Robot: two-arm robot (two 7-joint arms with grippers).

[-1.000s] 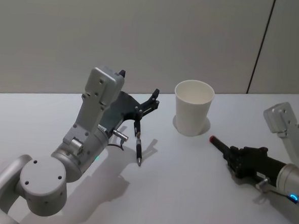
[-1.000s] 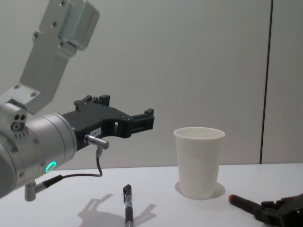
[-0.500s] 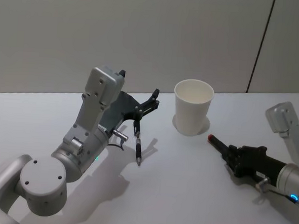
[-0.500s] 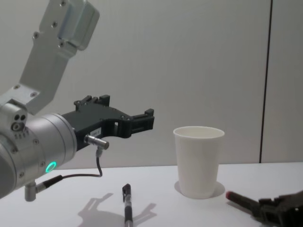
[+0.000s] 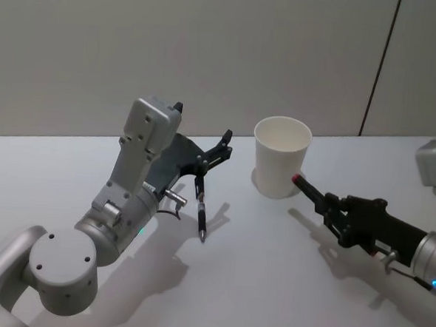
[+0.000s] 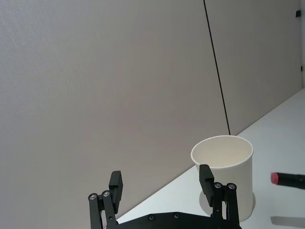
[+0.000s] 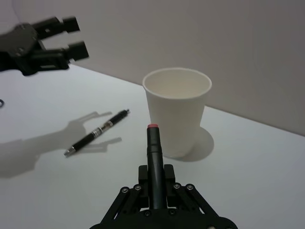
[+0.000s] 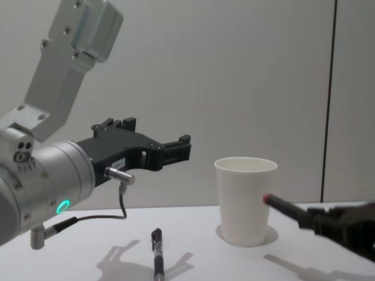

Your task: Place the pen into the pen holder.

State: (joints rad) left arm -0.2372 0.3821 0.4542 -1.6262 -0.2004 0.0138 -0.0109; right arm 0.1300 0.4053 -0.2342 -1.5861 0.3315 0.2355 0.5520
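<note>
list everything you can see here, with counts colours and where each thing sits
white paper cup pen holder: 1, white, upright at the back of the table
black pen with a red end: 1, black and red, held off the table, red end near the cup's side
slim black pen: 1, black, lying on the table left of the cup
white table: 1, white, under everything
left gripper: 1, black, open, above the lying pen
right gripper: 1, black, shut on the red-ended pen

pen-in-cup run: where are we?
Done: the right claw is shut on the red-tipped pen, held off the table. In hand: its tip is beside the pen holder, below the rim. Left: raise over rim, drop in. Left claw hovers open above a second pen.
</note>
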